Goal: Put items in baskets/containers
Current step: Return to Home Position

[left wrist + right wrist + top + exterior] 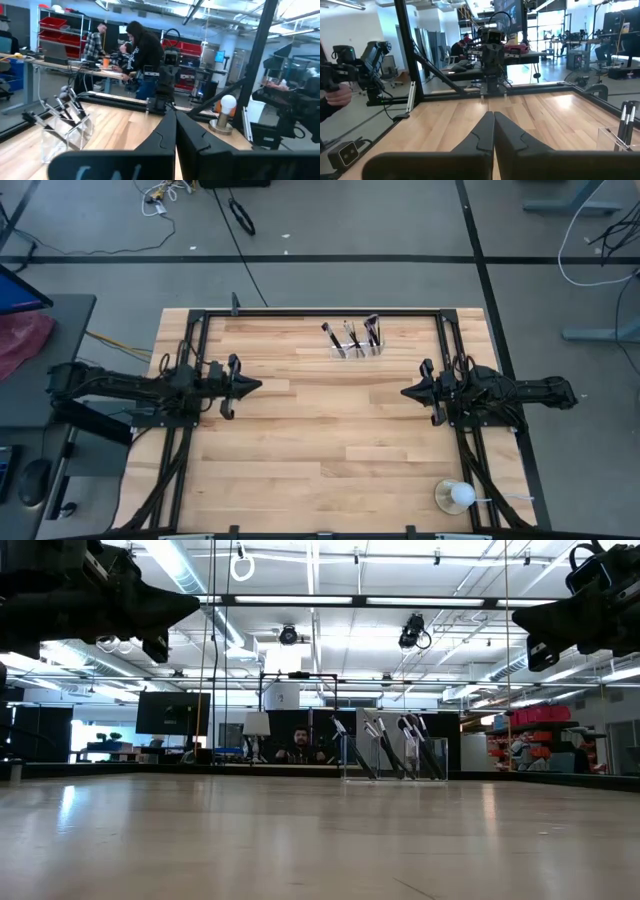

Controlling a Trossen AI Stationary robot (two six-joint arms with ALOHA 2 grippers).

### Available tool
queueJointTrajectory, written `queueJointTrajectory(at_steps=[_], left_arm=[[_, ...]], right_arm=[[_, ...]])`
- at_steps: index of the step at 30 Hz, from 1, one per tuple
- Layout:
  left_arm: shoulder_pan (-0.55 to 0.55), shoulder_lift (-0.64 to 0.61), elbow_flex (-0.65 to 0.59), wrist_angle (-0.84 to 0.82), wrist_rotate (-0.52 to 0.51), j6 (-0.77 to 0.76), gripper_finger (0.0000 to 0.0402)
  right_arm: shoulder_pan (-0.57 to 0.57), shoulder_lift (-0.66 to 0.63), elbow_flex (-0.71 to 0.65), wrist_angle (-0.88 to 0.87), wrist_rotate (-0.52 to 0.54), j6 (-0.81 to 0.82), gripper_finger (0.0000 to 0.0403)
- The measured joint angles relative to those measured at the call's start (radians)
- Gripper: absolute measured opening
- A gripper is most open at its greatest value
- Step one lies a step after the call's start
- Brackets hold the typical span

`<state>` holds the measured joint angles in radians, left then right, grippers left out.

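Observation:
Several dark-handled makeup brushes [352,337] stand leaning in a small clear organizer [356,349] near the table's far edge, bristle ends up; they show in the low view [385,755] and the left wrist view [67,107] too. My left gripper [258,387] hovers shut over the table's left side, pointing right. My right gripper [404,392] hovers shut over the right side, pointing left. Both hang well above the wood, as the low view shows, and neither holds anything.
A white ball-shaped object on a metallic-looking round base [457,496] stands near the table's near right corner. A black frame [320,311] runs along the table's edges. People stand beyond the table in the left wrist view [142,55]. Bare wood lies between the grippers.

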<state>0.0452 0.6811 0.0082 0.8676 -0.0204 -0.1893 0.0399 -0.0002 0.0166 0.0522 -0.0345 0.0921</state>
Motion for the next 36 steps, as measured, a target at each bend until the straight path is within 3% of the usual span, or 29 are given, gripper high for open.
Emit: queueJointTrajectory(at_steps=[24, 36], left_arm=[[-0.003, -0.682, 0.0, -0.729, -0.009, 0.014, 0.0002], [-0.003, -0.672, 0.001, -0.842, -0.002, 0.045, 0.0004]], right_arm=[[0.0, 0.0, 0.0, -0.001, 0.0, 0.0, 0.0011], [0.0, 0.0, 0.0, 0.005, 0.0, 0.0, 0.0011]])
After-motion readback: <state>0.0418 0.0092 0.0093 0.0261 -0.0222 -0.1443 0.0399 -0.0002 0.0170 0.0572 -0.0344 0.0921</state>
